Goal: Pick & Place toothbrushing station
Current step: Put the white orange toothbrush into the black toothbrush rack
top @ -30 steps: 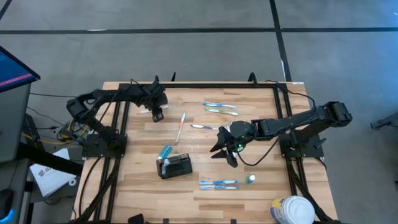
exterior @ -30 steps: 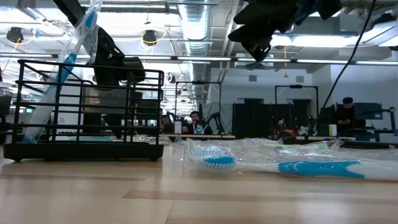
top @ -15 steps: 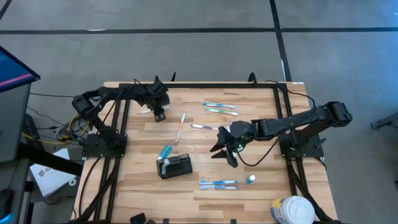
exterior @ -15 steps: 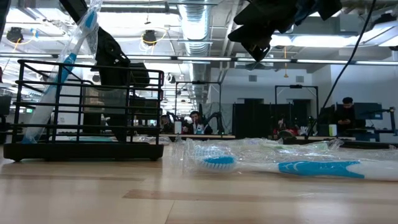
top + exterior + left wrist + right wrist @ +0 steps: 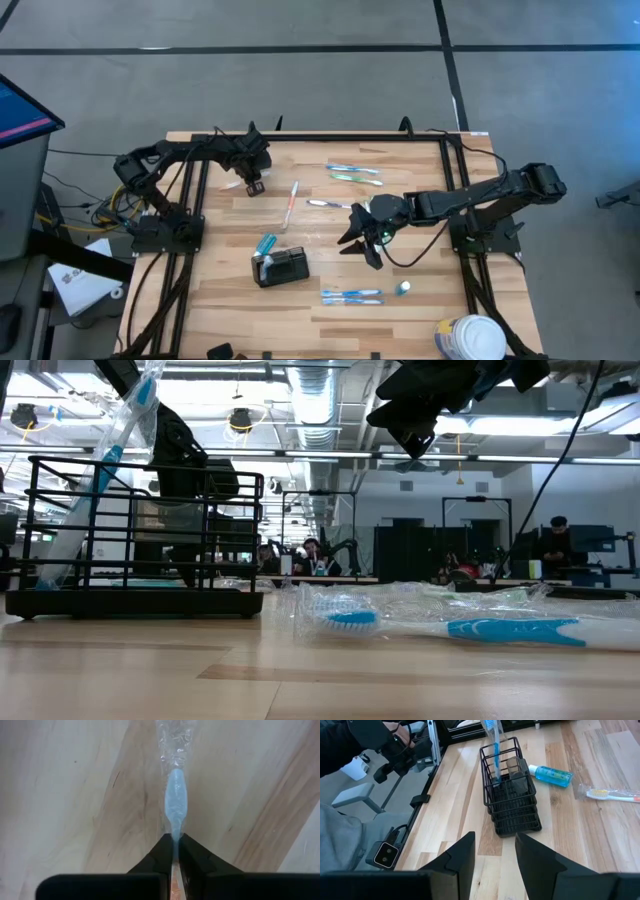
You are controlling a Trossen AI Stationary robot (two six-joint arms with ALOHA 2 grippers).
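Standing near the wooden bench's (image 5: 200, 300) front edge, left of centre, the small black wire box-shaped toothbrushing station (image 5: 281, 267) lies closest to the right gripper (image 5: 361, 240), which hovers open just beside it. The left gripper (image 5: 253, 183), by the back-left corner, pinches a wrapped pale-blue toothbrush (image 5: 175, 805).

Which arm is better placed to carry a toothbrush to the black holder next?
Left. The left claw is shut on a wrapped toothbrush at the table's far left; the right claw hangs open and empty near the holder.
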